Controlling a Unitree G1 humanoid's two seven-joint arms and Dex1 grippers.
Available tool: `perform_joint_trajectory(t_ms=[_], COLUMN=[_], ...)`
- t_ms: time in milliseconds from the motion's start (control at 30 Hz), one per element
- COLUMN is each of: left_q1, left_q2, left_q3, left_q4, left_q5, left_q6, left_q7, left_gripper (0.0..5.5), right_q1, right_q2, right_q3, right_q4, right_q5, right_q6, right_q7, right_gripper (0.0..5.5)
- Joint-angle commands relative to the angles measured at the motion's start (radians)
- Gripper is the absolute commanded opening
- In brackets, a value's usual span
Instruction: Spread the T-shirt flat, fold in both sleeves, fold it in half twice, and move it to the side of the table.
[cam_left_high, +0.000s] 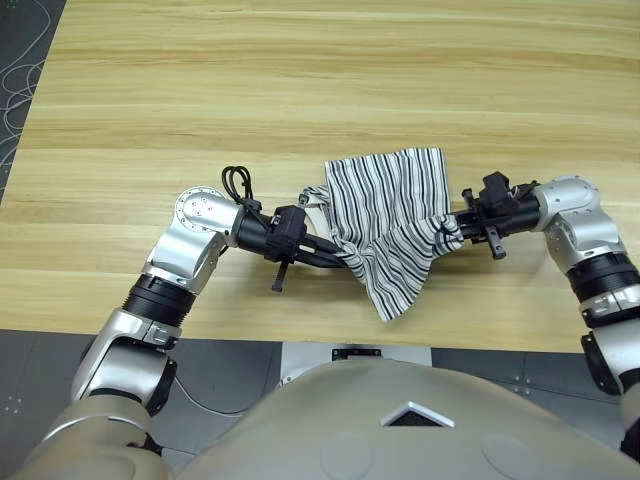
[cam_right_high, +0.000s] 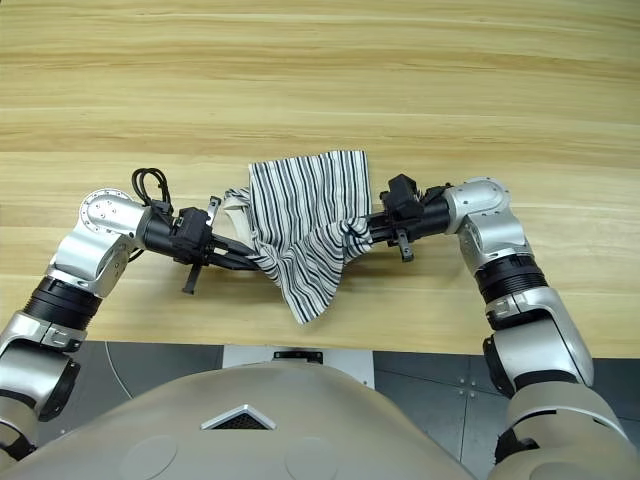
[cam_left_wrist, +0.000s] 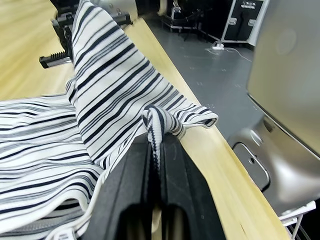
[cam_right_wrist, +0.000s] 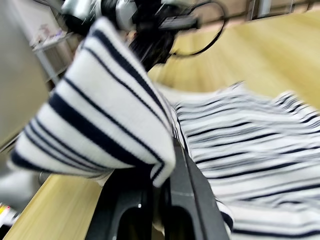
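A black-and-white striped T-shirt (cam_left_high: 385, 215) hangs bunched between my two grippers above the near part of the wooden table (cam_left_high: 300, 90). Its far part rests on the wood and a corner droops toward the front edge (cam_right_high: 305, 305). My left gripper (cam_left_high: 345, 262) is shut on a fold of the shirt's left side; the pinched cloth (cam_left_wrist: 156, 125) shows between its black fingers. My right gripper (cam_left_high: 450, 228) is shut on the shirt's right edge, with striped fabric (cam_right_wrist: 107, 115) draped over its fingers.
The wide light wooden table stretches far beyond the shirt. Its front edge (cam_left_high: 300, 340) lies just below the grippers. Dark floor with cables (cam_left_high: 20, 60) shows off the table's left side.
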Motion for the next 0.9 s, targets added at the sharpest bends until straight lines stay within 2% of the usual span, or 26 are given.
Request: perform_joint_trajectory(t_ms=[33, 233, 533, 700, 867, 900], left_q1=[-0.024, -0.101, -0.213, -0.264, -0.298, -0.306], left_q2=[-0.033, -0.052, -0.112, -0.155, -0.180, -0.185], left_q3=[0.057, 0.155, 0.251, 0.281, 0.318, 0.323], left_q4=[0.052, 0.229, 0.576, 0.689, 0.756, 0.770], left_q5=[0.005, 0.044, 0.157, 0.198, 0.199, 0.202], left_q6=[0.023, -0.010, -0.115, -0.093, -0.039, -0.024], left_q7=[0.020, 0.024, 0.125, 0.195, 0.226, 0.235], left_gripper=[0.10, 0.10, 0.10, 0.10, 0.10, 0.10], right_q1=[-0.057, -0.128, -0.180, -0.220, -0.279, -0.283], right_q2=[0.071, 0.120, 0.165, 0.217, 0.276, 0.286], right_q3=[-0.091, -0.161, -0.167, -0.155, -0.201, -0.207], right_q4=[0.063, 0.182, 0.327, 0.403, 0.485, 0.495], right_q5=[-0.042, -0.181, -0.399, -0.499, -0.504, -0.504], right_q6=[0.053, 0.024, -0.076, -0.046, 0.074, 0.088], right_q7=[-0.115, -0.250, -0.405, -0.519, -0.614, -0.626], right_gripper=[0.12, 0.12, 0.12, 0.12, 0.12, 0.45])
